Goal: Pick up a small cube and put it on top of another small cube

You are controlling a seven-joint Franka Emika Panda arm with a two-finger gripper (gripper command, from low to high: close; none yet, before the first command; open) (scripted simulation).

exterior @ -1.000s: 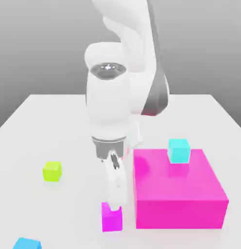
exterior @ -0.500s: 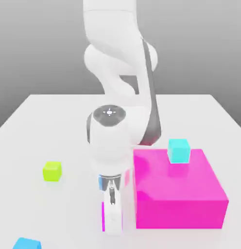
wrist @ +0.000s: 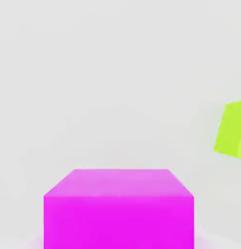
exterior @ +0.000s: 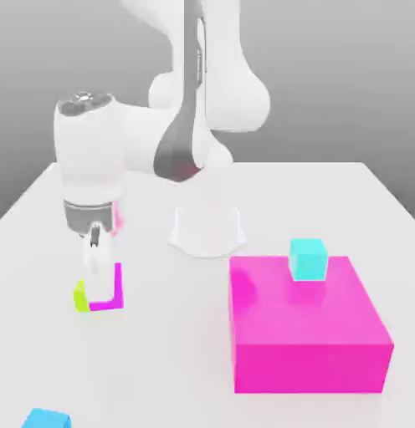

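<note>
Magenta small cube (exterior: pixel 108 288) sits clamped in the gripper (exterior: pixel 97 266) in the exterior view, lifted off the white table (exterior: pixel 328 201), right in front of the lime cube (exterior: pixel 79 296). A cyan cube (exterior: pixel 308 258) rests on the big magenta block (exterior: pixel 307 334). In the hand view, the magenta cube (wrist: pixel 118 209) is close up, the lime cube (wrist: pixel 232 129) off to one side.

You have a big magenta block (exterior: pixel 309 330) standing on the white table (exterior: pixel 328 201), toward the exterior view's right. On top of this block, near its far edge, one small cyan cube (exterior: pixel 308 258) sits. A blue cube (exterior: pixel 46 418) lies on the table at the near corner on the exterior view's left, well apart from the block.
</note>
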